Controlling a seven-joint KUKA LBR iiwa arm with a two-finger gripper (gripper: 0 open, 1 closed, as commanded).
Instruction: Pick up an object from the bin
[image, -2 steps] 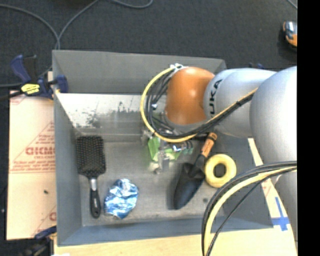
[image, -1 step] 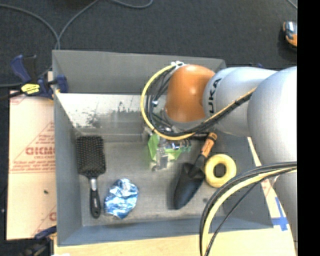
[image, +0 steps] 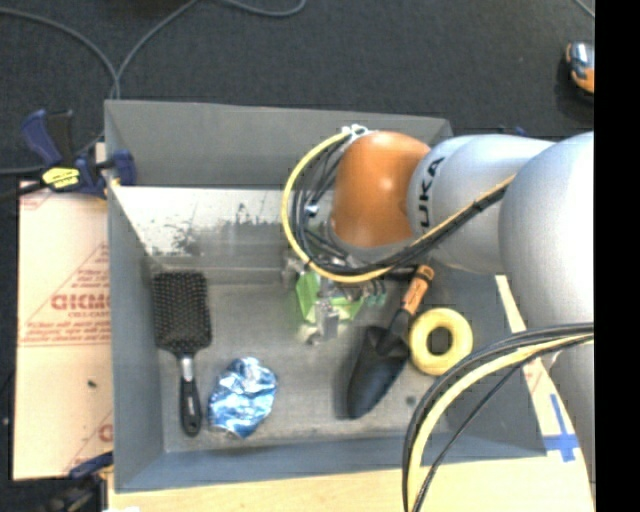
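My gripper (image: 322, 322) hangs low over the middle of the bin, mostly hidden under the arm's orange cover. A bright green thing (image: 306, 296) sits right at the gripper, partly covered by it; whether it is held I cannot make out. Just right of the gripper lies a black garden trowel (image: 372, 378) with an orange handle, its blade pointing toward the bin's front. A yellow tape roll (image: 440, 340) rests beside the trowel's handle.
A black hairbrush (image: 182, 330) lies along the left side, handle toward the front. A crumpled blue and white wrapper (image: 242, 398) sits front left. The arm and its cables cover the bin's right and back right.
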